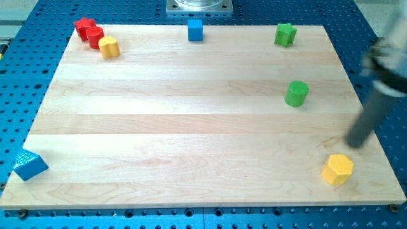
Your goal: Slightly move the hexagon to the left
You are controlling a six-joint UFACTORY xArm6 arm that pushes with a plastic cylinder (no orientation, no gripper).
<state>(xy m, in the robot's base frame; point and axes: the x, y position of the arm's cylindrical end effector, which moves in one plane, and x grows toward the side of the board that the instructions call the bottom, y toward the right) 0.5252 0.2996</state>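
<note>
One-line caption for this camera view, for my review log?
My tip sits just above-right of the yellow hexagon near the board's lower right corner, poised to nudge it toward the view's left.

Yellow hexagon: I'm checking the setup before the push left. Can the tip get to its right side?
Probably yes: my tip sits just above-right of the yellow hexagon, with nothing between them.

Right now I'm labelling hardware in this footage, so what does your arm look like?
Only my arm's end shows, at the view's right edge: a straight dark grey rod under a blurred grey and black mount. My tip is plain and blunt, just up and right of the yellow hexagon. I see no cables or markings.
</note>
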